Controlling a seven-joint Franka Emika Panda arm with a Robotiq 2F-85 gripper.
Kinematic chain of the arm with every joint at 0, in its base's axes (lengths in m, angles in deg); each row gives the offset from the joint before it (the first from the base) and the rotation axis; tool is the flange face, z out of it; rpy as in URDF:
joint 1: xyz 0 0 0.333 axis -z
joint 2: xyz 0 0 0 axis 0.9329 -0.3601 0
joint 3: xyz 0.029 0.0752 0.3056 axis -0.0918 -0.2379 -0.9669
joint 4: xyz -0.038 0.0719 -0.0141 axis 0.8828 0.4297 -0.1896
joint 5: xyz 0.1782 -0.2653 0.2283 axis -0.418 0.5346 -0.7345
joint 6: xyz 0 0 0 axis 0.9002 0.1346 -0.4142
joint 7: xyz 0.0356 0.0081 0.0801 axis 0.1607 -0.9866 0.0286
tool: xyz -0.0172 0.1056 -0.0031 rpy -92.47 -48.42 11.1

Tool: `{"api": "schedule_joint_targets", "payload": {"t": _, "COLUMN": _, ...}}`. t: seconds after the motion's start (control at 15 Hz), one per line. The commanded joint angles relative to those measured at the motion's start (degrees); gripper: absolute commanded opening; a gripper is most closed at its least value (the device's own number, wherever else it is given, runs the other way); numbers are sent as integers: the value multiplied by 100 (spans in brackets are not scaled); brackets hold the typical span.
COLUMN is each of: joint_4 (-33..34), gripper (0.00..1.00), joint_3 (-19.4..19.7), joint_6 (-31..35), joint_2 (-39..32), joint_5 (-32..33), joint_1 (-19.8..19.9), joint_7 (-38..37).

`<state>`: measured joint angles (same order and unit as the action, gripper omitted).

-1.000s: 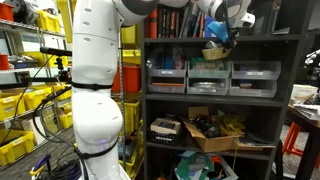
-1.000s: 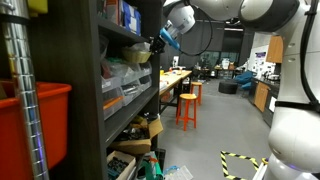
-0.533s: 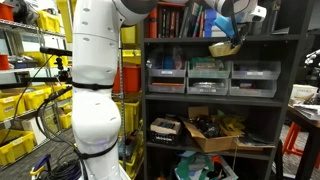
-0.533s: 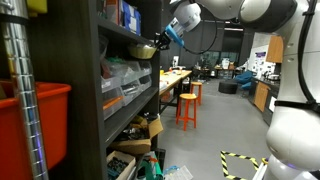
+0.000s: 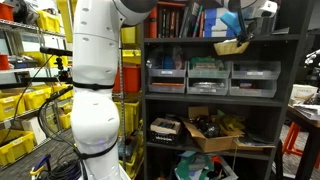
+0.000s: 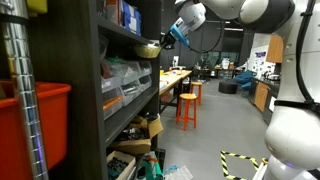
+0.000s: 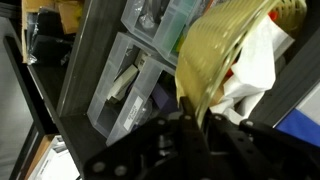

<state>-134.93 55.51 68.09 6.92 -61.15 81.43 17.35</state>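
Pinching the yellow basket point(image 7: 222, 50) by its rim, the gripper point(image 7: 197, 120) — fingers dark, blurred, tips hidden.

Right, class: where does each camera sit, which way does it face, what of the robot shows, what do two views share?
Exterior view: faces the shelving head-on; white arm at left, gripper up top gripping a yellow basket.
Exterior view: beside the shelving, looking along its front toward an orange stool; arm at upper right.
Wrist view: on the wrist, looking past the gripper at basket and clear bins.
Shared: both exterior views show gripper and basket high by the shelving.
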Motion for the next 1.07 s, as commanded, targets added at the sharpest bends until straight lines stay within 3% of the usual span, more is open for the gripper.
{"api": "schedule_joint_targets", "payload": {"t": 0.0, "joint_4": 443, "gripper": 2, "joint_3": 83, "joint_6": -307, "joint_2": -150, "joint_5": -257, "joint_1": 129, "joint_7": -61}}
{"api": "schedule_joint_targets", "payload": {"t": 0.53, "joint_4": 611, "gripper": 2, "joint_3": 75, "joint_6": -551, "joint_2": -193, "joint_5": -620, "joint_1": 186, "joint_7": 215}}
{"api": "schedule_joint_targets", "payload": {"t": 1.0, "joint_4": 0, "gripper": 2, "joint_3": -298, "joint_6": 1020, "joint_2": -258, "joint_5": -1084, "joint_1": -50, "joint_7": 2108}}
